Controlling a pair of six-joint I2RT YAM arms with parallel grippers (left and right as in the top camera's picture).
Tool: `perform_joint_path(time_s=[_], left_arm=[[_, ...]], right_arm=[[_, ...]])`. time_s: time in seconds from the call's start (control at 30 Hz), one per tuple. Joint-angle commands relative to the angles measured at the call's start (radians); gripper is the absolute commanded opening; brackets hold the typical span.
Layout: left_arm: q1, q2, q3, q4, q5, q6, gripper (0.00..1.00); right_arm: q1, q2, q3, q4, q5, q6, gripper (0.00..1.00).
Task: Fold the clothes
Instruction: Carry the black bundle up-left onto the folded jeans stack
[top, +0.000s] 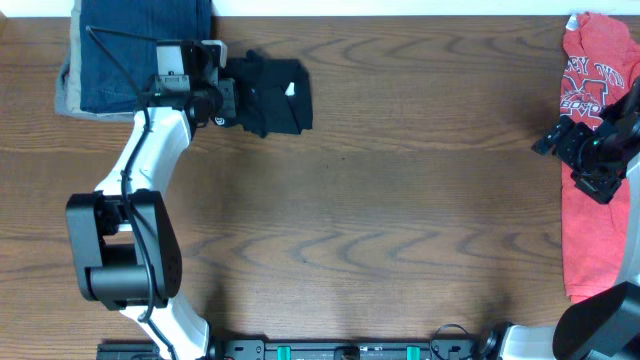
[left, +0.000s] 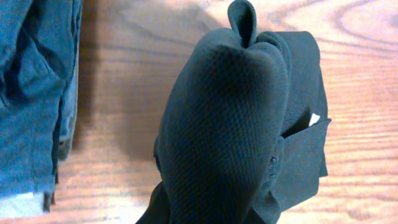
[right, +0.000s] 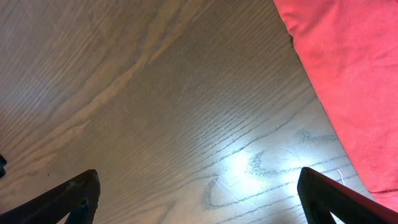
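Brown wood-grain table (top: 400, 200). Far left corner: folded blue denim stack (top: 140, 55) on a tan layer (top: 66, 95). Just right of it, past a strip of bare wood: black shirt (top: 272, 95), bundled compact, white tag (top: 290, 89) showing. Right edge: red printed T-shirt (top: 595, 150), stretched lengthwise from far to near.

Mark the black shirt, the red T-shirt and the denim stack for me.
black shirt (top: 270, 100): overhead view, middle of the folded bundle.
red T-shirt (top: 588, 235): overhead view, plain lower part.
denim stack (top: 115, 70): overhead view, top blue layer.
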Motion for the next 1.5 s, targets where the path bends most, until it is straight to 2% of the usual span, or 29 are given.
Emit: perform_joint_path(time_s=[0.0,0.47,0.97,1.13,1.47], left_arm=[[0.012,-0.008,0.076,0.004,-0.027,0.017,0.06],[0.116,-0.008,0.149,0.073,-0.039,0.015,0.06],[0.130,-0.008,0.153,0.234,-0.040,-0.014,0.06],[0.144,-0.008,0.154,0.288,-0.132,-0.071,0.06],[0.202,-0.001,0.154,0.307,-0.137,-0.074,0.06]], right_arm=[[-0.007,-0.017,0.002,-0.001,0.006,0.010,0.99],[-0.007,-0.017,0.002,-0.001,0.006,0.010,0.99],[-0.007,-0.017,0.002,-0.001,0.006,0.010,0.99],[-0.007,-0.017,0.002,-0.001,0.006,0.011,0.99],[-0.007,-0.017,0.002,-0.001,0.006,0.011,0.99]])
